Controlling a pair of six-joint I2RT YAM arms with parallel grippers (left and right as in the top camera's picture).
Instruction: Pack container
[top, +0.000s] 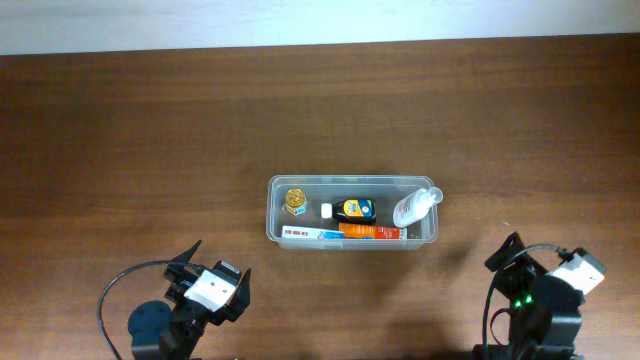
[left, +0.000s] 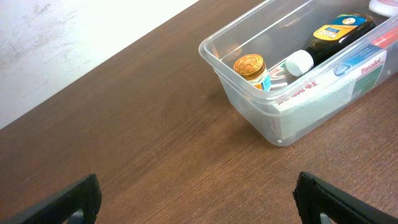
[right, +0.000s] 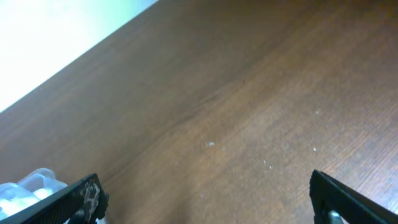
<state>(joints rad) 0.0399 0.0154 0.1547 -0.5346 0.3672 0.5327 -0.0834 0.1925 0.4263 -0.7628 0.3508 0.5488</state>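
A: How are the 2 tools held?
B: The left tool (left: 196, 193) is spread apart with nothing gripped; only bare table (left: 124, 137) is seen in the gap. The right tool (right: 204, 186) is likewise opened wide, and nothing is clamped.
A: Where is the container found?
B: The container (top: 350, 178) is set on the table beyond both tools, roughly between them, and is touched by neither.
A: What is seen inside?
B: A carton (top: 305, 233) is laid along the near wall. Behind it, a gold-capped jar (top: 295, 200) is stood at the left end, a dark bottle (top: 352, 209) is laid in the middle, and a white bottle (top: 410, 209) is leaned with its tip on the right rim.
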